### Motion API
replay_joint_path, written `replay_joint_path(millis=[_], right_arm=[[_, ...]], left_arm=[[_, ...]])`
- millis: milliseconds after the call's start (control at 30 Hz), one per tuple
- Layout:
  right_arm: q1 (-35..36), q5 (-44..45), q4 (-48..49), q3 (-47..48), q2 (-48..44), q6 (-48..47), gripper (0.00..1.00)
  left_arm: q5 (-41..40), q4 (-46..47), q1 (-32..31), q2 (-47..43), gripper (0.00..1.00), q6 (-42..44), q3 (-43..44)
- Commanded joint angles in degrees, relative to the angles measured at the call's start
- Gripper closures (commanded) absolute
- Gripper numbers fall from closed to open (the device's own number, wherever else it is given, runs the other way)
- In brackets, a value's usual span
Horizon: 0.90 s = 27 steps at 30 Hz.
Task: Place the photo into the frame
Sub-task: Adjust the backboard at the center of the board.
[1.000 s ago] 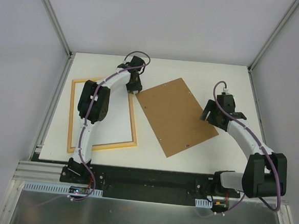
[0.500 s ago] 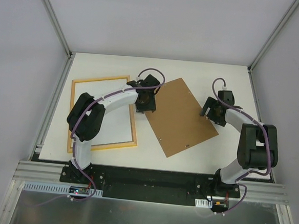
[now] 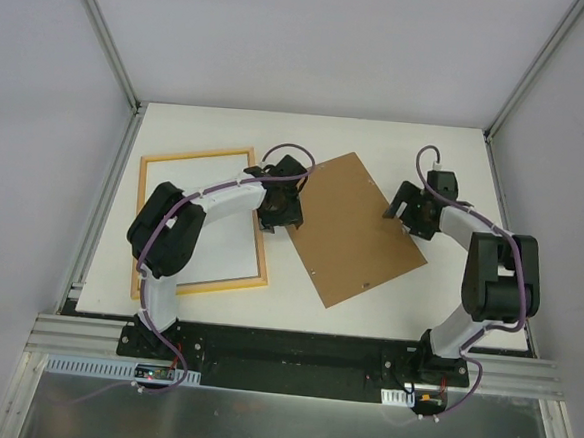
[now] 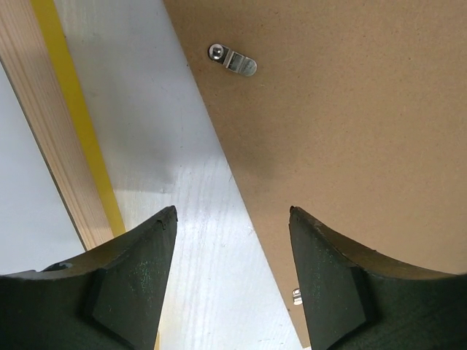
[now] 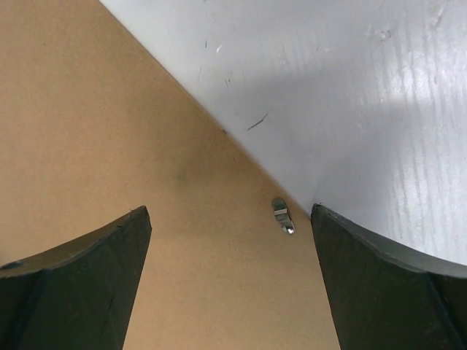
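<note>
The frame (image 3: pixel 139 228) lies at the left, wood-coloured back up; its rail and a yellow edge show in the left wrist view (image 4: pixel 58 146). The area inside it (image 3: pixel 225 244) is plain white. No printed side of the photo shows, and I cannot tell whether that white is the photo's reverse. My left gripper (image 3: pixel 281 206) is open and empty, low over the bare strip between the frame's right rail and the brown backing panel (image 3: pixel 346 228), as the left wrist view (image 4: pixel 233 211) shows. My right gripper (image 3: pixel 408 209) is open and empty over the panel's right edge (image 5: pixel 230 210).
The backing panel lies tilted at mid-table, with small metal turn clips near its edges (image 4: pixel 233 60) (image 5: pixel 282 216). Metal posts and grey walls close in the table at the left, right and back. The left arm reaches across the frame's upper right part.
My left gripper has moved right and toward me from the frame's top right corner to the panel's left edge. My right gripper has moved away from the panel's right corner.
</note>
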Motion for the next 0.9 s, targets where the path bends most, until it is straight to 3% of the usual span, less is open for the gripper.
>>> replay_joint_path(millis=[0,333,500,700,867], right_arm=[[-0.1,-4.0,-2.0,-5.5,-2.9,3.6,0.07],[1.9,-4.2,-0.5,-22.4,-21.2,8.4,0.07],[2.8,-0.2,-3.3,-24.2,-29.1,7.7,0.06],[2.7,6.0,-7.3,-18.1,-25.4,4.1,0.07],[2.7,6.1,-7.8,-13.0,-18.0,2.0,0.10]], left_arm=[[0.6,0.2,0.3,-0.1,0.37,0.0,1.4],[3.0,0.2,0.3,3.8,0.35,3.0,4.6],[3.7,0.1,0.3,4.8,0.36,4.5,5.3],[3.0,0.1,0.3,2.6,0.37,3.8,2.6],[3.0,0.1,0.3,3.4,0.39,3.6,2.3]])
